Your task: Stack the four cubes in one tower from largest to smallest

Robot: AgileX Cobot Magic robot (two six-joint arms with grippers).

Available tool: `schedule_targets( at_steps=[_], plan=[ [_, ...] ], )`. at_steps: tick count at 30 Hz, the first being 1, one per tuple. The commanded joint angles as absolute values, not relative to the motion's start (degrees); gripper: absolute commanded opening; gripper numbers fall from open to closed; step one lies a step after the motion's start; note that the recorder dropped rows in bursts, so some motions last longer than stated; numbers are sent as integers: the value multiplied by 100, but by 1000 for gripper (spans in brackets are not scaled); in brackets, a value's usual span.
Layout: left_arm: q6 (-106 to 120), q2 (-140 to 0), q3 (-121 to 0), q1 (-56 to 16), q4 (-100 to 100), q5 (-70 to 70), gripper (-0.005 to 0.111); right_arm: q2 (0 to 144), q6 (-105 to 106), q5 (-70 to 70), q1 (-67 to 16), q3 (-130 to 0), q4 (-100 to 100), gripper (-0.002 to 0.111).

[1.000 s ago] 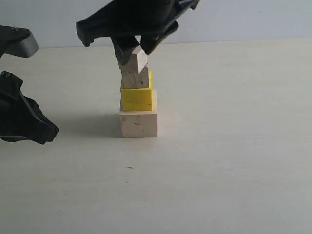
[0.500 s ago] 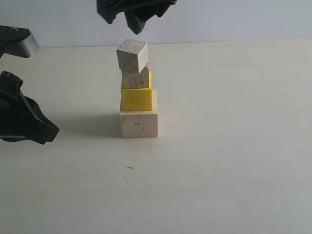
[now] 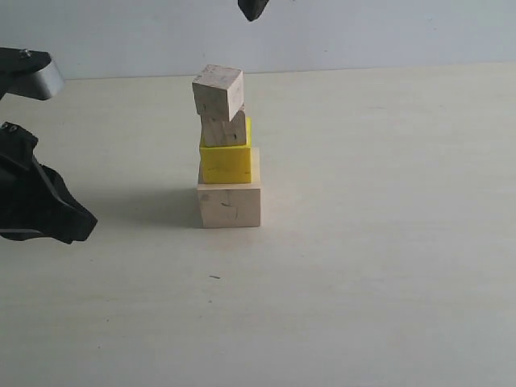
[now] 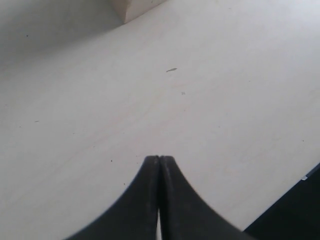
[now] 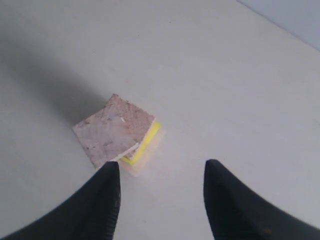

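The four cubes stand as one tower on the table. The large pale wooden cube (image 3: 230, 206) is at the bottom, with the yellow cube (image 3: 226, 164) on it and then a small wooden cube (image 3: 224, 130). The top wooden cube (image 3: 218, 91) sits twisted and overhangs slightly. My right gripper (image 5: 162, 172) hangs open high above the tower, holding nothing; below it I see the top cube (image 5: 114, 130) and a yellow edge (image 5: 150, 140). My left gripper (image 4: 159, 159) is shut and empty, well above the table at the left (image 3: 81, 219), well apart from the tower.
The pale table (image 3: 387, 242) spreads around the tower, and a light wall runs behind it. A dark table edge (image 4: 295, 210) shows near the left gripper. One corner of the large cube (image 4: 134, 8) reaches into the left wrist view.
My right gripper let go of the top cube and rose at a slant, almost out of the exterior view. The cube stays on the tower. The left arm barely moved.
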State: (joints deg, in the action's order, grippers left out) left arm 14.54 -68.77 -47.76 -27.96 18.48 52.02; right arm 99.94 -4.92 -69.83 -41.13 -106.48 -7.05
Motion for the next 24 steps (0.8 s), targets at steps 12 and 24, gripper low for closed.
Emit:
schedule_targets(
  at_steps=[12,24],
  plan=[
    [1460,-6869,-4754,-2793,1969,5308,0,10170,-457,-6996,-4086,-10261,978,50],
    [1460,-6869,-4754,-2793,2178,5316,0,10209,1203,-6996,-4086,-10241,353,50]
  ],
)
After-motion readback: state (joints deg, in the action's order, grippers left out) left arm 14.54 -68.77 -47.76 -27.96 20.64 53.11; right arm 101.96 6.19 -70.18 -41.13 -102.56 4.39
